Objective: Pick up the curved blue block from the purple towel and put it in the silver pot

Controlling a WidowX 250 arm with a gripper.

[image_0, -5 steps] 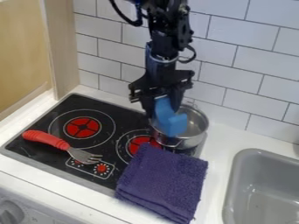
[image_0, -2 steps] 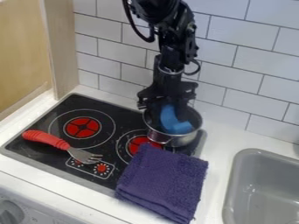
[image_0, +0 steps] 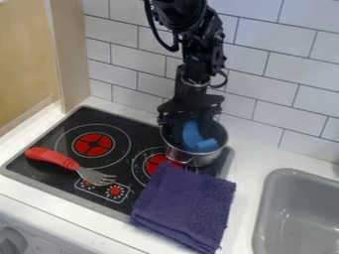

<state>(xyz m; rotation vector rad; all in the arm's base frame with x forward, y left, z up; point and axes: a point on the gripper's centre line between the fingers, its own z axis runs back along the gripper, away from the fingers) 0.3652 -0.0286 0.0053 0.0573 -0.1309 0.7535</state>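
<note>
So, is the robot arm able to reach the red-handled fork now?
Probably yes: nothing stands over the fork on the stovetop, though the tool is currently down in the pot.

We note the tool (image_0: 189,130) tips obscured inside the pot (image_0: 197,158), upper centre-right; sink (image_0: 295,213) cut off, lower right; knob (image_0: 12,242) cropped, lower left.

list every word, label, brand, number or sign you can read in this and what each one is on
No text can be read anywhere.
Cooktop: small white marks around the red dial, too small to make out.
Panel below the counter: faint marks beside the gray knob, too faint to read.
</note>
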